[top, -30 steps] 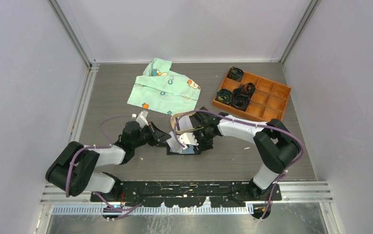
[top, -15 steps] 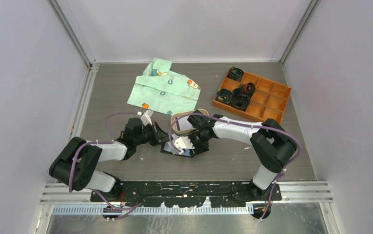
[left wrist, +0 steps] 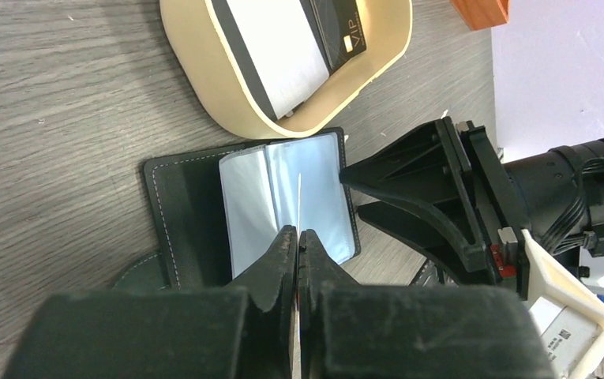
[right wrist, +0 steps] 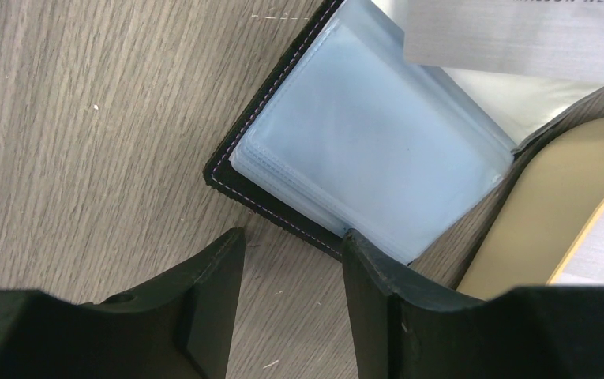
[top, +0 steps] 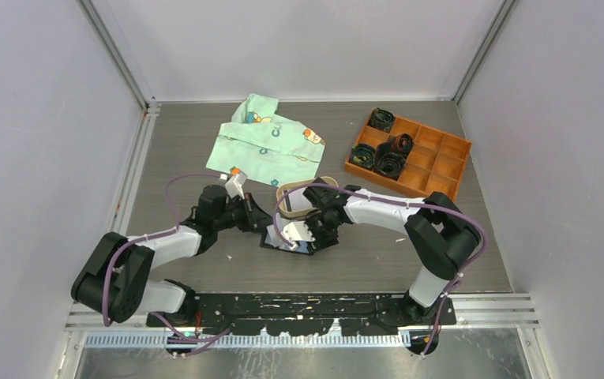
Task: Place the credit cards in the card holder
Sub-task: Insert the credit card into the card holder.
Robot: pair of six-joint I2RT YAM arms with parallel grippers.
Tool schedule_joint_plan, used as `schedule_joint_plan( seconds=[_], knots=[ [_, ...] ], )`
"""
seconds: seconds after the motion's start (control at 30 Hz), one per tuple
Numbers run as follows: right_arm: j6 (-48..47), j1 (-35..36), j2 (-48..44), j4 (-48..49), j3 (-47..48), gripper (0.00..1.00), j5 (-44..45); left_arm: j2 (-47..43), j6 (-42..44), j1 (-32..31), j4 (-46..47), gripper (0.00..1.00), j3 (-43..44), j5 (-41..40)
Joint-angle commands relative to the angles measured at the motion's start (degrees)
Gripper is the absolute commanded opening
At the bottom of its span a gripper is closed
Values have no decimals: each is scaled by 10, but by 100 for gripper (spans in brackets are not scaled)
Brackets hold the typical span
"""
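Observation:
The card holder (left wrist: pixel 196 213) lies open on the table, its clear sleeves (right wrist: pixel 369 150) fanned up. My left gripper (left wrist: pixel 298 233) is shut on a whitish credit card (left wrist: pixel 300 193) seen edge-on, its far edge held above the sleeves. That card (right wrist: pixel 519 28) crosses the top of the right wrist view. My right gripper (right wrist: pixel 290 245) is open at the holder's corner, one fingertip (right wrist: pixel 362 241) touching the sleeves' edge. In the top view both grippers meet over the holder (top: pixel 271 239). Two more credit cards, one whitish (left wrist: pixel 271 47) and one black (left wrist: pixel 342 31), lie in the tan tray (left wrist: pixel 227 110).
The tan oval tray (top: pixel 283 195) sits just behind the holder, touching it. A green patterned cloth (top: pixel 267 146) lies at the back. An orange compartment box (top: pixel 440 162) with dark rolled items stands at the back right.
The right gripper and the holder have shifted a little to the left. The left arm's wrist has swung back slightly, its gripper still shut on the card at the holder.

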Motion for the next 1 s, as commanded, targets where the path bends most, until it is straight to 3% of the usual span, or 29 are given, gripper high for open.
schedule_joint_plan(
  seconds=[0.0,0.43,0.7,0.97],
  knots=[
    [-6,7,31,-19,-10,54,9,19,29,3,-12,0,18,18],
    [-15,6,28,-32,-8,53,12,86,1,-4,48,0,17,72],
    [-51,6,20,-65,-10,54,-1,74,-39,-24,77,0,-16,46],
    [-58,6,21,-75,-8,53,-5,105,-99,-24,181,0,-45,22]
  ],
)
